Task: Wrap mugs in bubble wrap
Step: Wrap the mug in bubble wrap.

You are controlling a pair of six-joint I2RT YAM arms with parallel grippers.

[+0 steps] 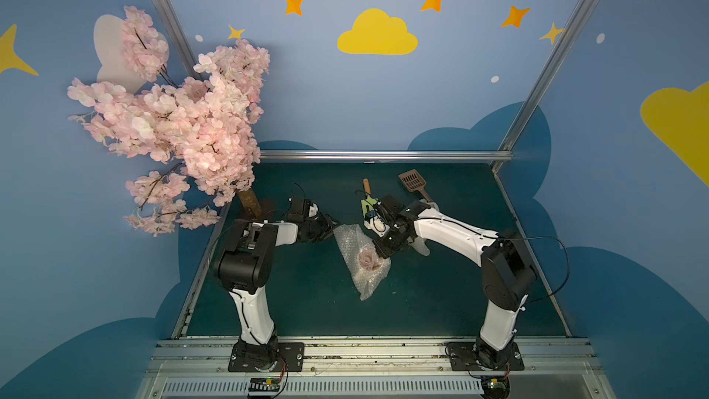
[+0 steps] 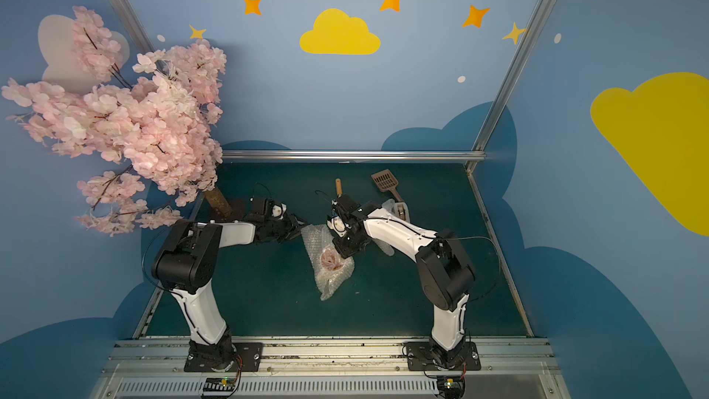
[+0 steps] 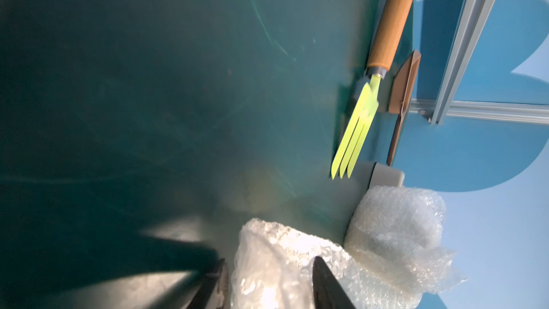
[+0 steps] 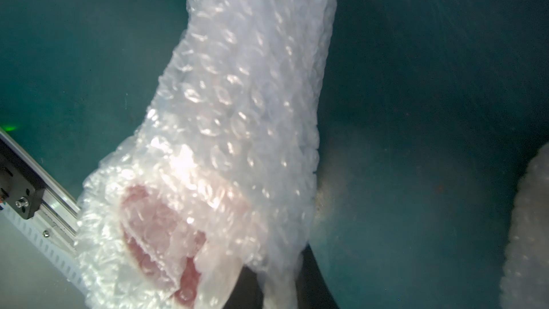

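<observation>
Right claw (image 4: 279, 289) pinches the wrap (image 1: 351, 247) by the mug (image 1: 369, 259); left claw (image 3: 269, 280), half-open, straddles its edge. A shallow bite may slip, letting the wrap spring open.

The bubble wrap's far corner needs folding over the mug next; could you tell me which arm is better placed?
Left, probably. The left gripper straddles that corner of the bubble wrap, while the right gripper is busy pinching the wrap beside the mug.
</observation>
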